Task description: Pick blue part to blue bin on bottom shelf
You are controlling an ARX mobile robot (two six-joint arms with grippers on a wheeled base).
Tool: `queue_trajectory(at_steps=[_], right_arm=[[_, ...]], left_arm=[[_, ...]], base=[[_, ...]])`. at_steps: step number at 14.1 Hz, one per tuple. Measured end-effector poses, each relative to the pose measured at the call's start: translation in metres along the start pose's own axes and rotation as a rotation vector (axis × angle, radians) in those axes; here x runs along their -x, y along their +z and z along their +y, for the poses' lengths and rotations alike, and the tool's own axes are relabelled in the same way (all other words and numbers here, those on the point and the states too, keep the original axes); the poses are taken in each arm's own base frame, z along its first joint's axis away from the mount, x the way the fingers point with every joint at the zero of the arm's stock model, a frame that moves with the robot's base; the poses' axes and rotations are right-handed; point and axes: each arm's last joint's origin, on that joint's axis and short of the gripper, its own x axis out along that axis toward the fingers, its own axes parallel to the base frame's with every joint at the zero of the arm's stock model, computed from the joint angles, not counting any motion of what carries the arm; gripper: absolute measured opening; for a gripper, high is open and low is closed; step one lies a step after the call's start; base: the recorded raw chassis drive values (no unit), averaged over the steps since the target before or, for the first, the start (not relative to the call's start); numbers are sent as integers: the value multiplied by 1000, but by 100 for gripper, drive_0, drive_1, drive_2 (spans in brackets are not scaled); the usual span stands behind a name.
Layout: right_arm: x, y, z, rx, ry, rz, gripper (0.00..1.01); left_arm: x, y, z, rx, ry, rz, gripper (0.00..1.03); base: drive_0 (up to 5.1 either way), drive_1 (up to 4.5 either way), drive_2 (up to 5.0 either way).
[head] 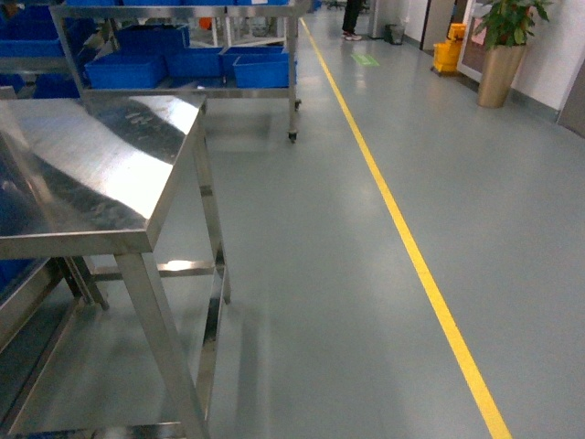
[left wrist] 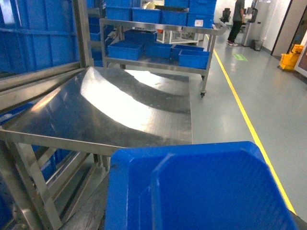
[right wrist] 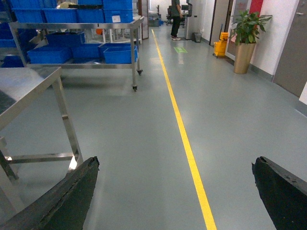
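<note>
Right pincer (right wrist: pixel 175 191): fingers (right wrist: pixel 57 201) spread wide apart at the bottom corners of the right wrist view, nothing between them, only grey floor (right wrist: pixel 144 143) below.
Left pincer: closed on a blue object.
Blue object (left wrist: pixel 201 191): fills the bottom of the left wrist view, close under the camera, open top with a stepped inner rim; inside shows bare blue plastic. Held in the left pincer.
Blue part: cannot tell whether the blue object in the left pincer is it.
Tabletop (head: pixel 82 165): shiny stainless steel, on the left of the head view, surface bare and glaring with reflected light; steel legs and a low crossbar beneath. In the left wrist view, just beyond the blue object.
Bottom shelf: not clearly made out; only slanting steel rails (left wrist: pixel 29 81) at the left edge of the left wrist view, with blue crates behind them.
Yellow line (head: pixel 411 247): painted on the floor, running from near right toward the far end of the aisle.
Wheeled rack (head: pixel 183 55): steel, well beyond the tabletop, left of the yellow line, loaded with blue bins on its levels.
Potted plant (head: pixel 507 46): far right, in a tall tan planter beside the wall.
Yellow mop bucket (head: pixel 448 50): near the potted plant.
Person (right wrist: pixel 176 17): standing at the far end of the aisle.
</note>
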Motion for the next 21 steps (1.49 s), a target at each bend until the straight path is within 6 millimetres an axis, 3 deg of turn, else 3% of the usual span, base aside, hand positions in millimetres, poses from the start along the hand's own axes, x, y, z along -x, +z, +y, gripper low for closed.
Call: queue_trajectory(at_steps=[14,21], right_arm=[[0,0,0,0,0,-2,98],[0,0,0,0,0,1,98]], left_arm=[[0,0,0,3,1,-4,44],[0,0,0,3,0,-3,44]], base=[[-484,278,220],[-480,151,344]])
